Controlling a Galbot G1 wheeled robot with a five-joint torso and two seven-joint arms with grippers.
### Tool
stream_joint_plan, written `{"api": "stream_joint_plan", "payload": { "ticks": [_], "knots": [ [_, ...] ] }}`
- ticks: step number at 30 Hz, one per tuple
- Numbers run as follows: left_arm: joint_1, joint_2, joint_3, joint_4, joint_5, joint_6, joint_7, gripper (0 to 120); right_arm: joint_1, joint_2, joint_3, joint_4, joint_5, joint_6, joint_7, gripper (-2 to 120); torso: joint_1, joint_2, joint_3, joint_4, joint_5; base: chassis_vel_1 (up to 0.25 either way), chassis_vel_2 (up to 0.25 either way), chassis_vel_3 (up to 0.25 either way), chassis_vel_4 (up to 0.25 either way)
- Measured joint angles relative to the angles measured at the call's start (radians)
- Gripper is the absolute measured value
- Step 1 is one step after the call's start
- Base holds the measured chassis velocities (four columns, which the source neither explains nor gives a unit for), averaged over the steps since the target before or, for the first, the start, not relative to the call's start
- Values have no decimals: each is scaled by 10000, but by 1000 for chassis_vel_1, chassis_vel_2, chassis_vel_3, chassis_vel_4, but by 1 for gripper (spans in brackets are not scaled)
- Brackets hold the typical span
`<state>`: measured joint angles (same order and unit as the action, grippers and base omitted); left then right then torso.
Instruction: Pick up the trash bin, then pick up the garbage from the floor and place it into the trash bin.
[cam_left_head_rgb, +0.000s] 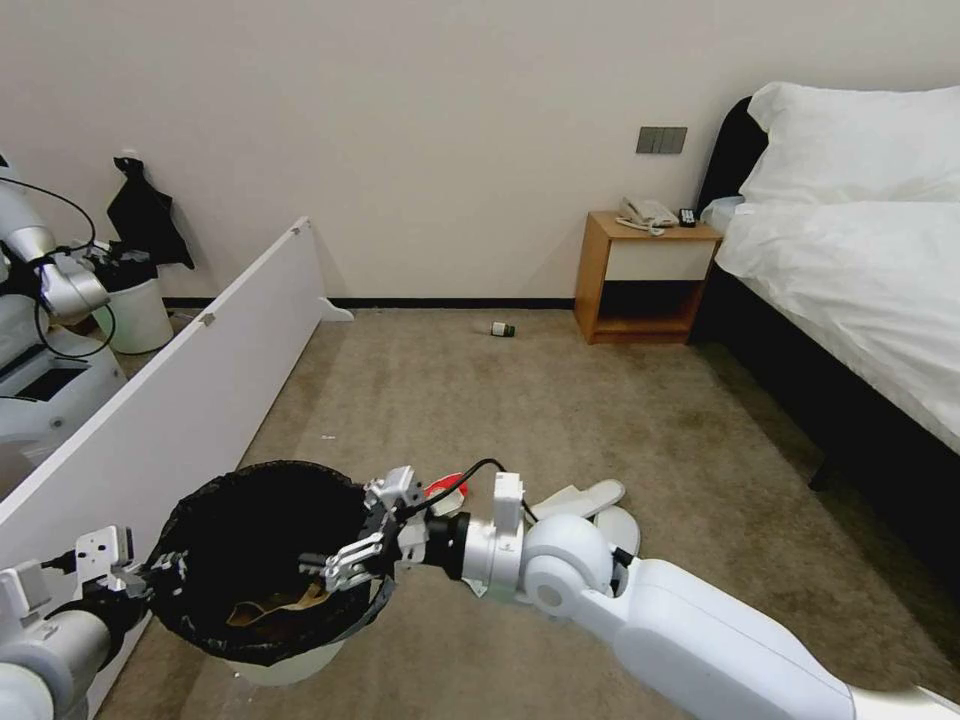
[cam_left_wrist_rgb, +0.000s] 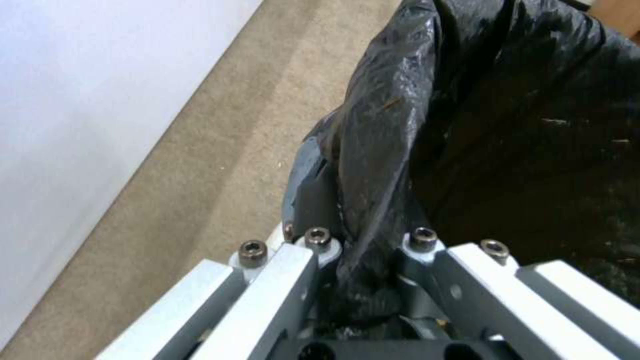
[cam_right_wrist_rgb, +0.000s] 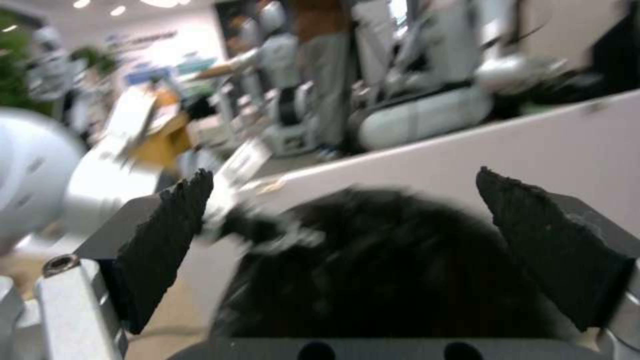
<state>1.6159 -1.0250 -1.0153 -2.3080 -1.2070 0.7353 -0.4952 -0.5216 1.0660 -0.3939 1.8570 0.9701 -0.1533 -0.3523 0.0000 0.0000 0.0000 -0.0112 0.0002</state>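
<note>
Beige carpet (cam_left_head_rgb: 560, 420) fills the frame's middle, a bed (cam_left_head_rgb: 860, 250) at right. At lower left, the left gripper (cam_left_wrist_rgb: 363, 280) pinches the trash bin (cam_left_head_rgb: 265, 560)'s bagged rim; the right gripper (cam_left_head_rgb: 350, 545) hangs spread over its mouth.

Beige wall (cam_left_head_rgb: 450, 120), wooden nightstand (cam_left_head_rgb: 645, 275) beside a white-sheeted bed (cam_left_head_rgb: 860, 260).

No text, label, brand or number can be read anywhere.
</note>
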Motion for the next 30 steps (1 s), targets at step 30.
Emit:
{"api": "stream_joint_plan", "payload": {
  "ticks": [30],
  "knots": [
    [-19,-454,-212,359,815,0,307,4,-7279,-278,8664,751,-4175,648,3648,100,0,0,-1,-1,0,0,0,0,0]
  ]
}}
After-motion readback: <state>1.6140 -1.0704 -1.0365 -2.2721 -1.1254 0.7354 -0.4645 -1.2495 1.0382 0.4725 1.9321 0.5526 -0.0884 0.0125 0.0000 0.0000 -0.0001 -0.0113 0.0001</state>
